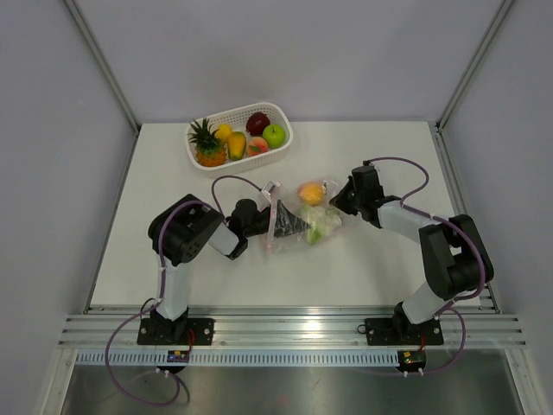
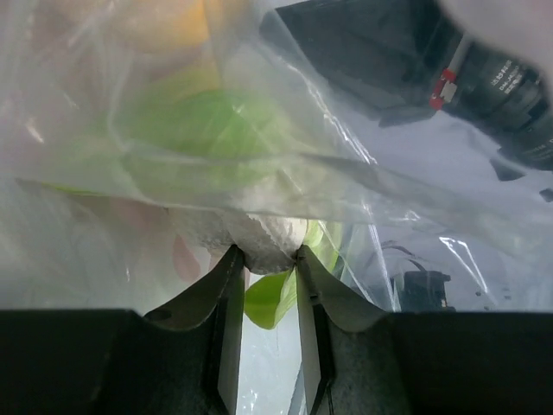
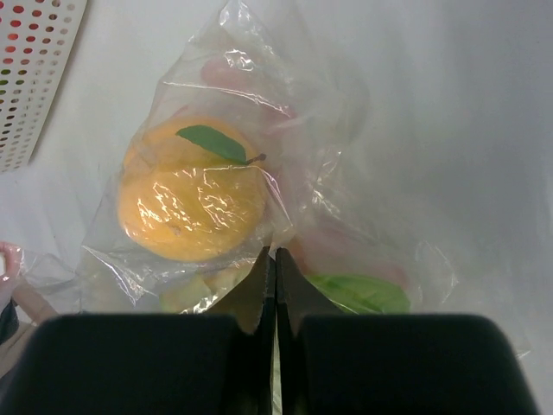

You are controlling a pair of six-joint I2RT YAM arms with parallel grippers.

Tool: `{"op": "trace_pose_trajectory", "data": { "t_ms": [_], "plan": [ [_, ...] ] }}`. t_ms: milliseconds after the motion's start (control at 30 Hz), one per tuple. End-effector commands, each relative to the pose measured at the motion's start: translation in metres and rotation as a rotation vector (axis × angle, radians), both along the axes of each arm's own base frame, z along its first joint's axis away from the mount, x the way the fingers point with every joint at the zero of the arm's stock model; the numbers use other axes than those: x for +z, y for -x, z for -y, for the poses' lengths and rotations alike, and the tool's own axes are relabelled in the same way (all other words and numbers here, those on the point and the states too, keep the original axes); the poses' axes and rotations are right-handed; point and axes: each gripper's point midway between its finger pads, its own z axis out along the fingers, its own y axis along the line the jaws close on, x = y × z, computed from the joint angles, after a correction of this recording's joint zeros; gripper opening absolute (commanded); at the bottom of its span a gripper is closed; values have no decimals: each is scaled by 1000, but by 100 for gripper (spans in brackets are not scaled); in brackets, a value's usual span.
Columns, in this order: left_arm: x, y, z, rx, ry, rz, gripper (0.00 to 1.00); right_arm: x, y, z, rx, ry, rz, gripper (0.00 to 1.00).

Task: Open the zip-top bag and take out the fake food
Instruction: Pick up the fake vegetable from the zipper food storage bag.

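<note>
**Bag-emptying task, partly complete.** Several pieces of toy food already lie in the basket (image 1: 251, 162) at the far side of the table (image 1: 389, 259), among them a pineapple (image 1: 207, 149), a green apple (image 1: 274, 135) and a dark red piece (image 1: 257, 122). The bag (image 1: 315, 210) lies at mid-table between the two arms and holds at least an orange (image 1: 310, 192) and a white piece with green leaves (image 1: 321, 225).

The pink zip strip (image 1: 269, 229) sits at the bag's left end, and the left gripper (image 1: 292, 223) reaches past it, so the mouth appears to be open. In the left wrist view its fingers (image 2: 226, 285) stand narrowly apart, closing on the white piece. Whether plastic film lies between them and the piece cannot be told. The right gripper (image 3: 269, 255) has its fingers pressed together on a fold of film at the opposite end, just beside the orange.

Judged remaining: withdraw the white piece, then the orange.

**Materials:**
- The bag is thin, clear, glossy film, heavily creased.
- The orange is smooth and shiny, with a flat green leaf.
- The white piece is lumpy and matt.
- The basket is stiff white plastic with perforated walls.
</note>
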Motion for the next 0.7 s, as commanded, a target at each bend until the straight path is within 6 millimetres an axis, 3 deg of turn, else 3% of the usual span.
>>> {"op": "trace_pose_trajectory", "data": {
  "t_ms": [0,367,667],
  "plan": [
    [31,-1,-1,-18,74,92,4,10,-1,18,-34,23,19,0],
    [40,-5,-16,11,106,93,1,13,-5,48,-115,14,28,0],
    [49,-10,-34,45,128,102,0,19,-7,85,-231,27,57,0]
  ]
}}
